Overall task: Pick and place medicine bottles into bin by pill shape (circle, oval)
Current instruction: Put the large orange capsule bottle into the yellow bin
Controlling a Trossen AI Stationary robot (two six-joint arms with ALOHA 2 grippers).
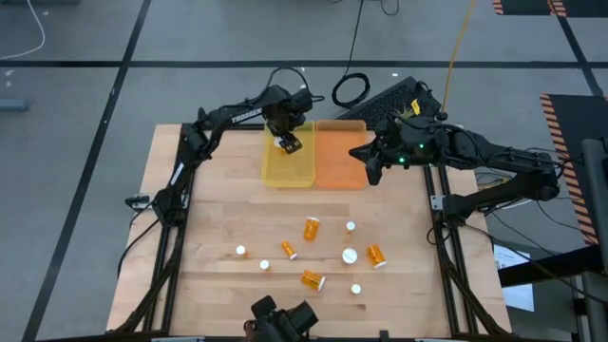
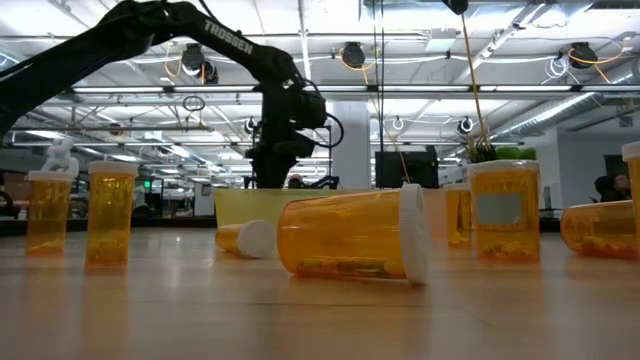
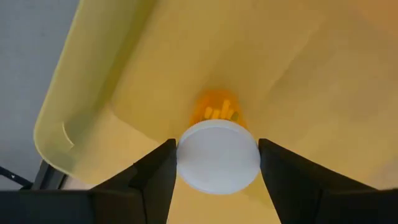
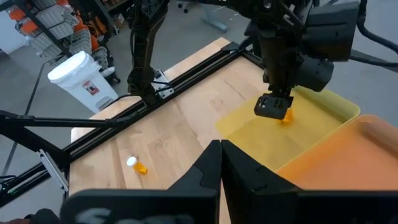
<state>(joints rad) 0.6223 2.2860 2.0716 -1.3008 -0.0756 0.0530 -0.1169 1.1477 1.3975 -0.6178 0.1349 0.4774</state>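
Now the left gripper (image 1: 288,142) hangs over the yellow tray (image 1: 275,169), fingers clamped on a medicine bottle (image 3: 217,149) by its white cap. Beside the orange tray (image 1: 338,161), the right gripper (image 1: 371,167) waits, fingers pressed together and empty, while other bottles (image 1: 311,228) lie scattered on the table (image 1: 218,199).

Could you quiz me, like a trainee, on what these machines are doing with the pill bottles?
1. True or false: the left gripper holds a medicine bottle over the yellow tray.
2. Which tray lies nearer the right gripper? A yellow, B orange.
3. Fill in: the right gripper's jaws are ___.

Key: 1 true. 2 B, the orange tray. 3 shut, holding nothing.
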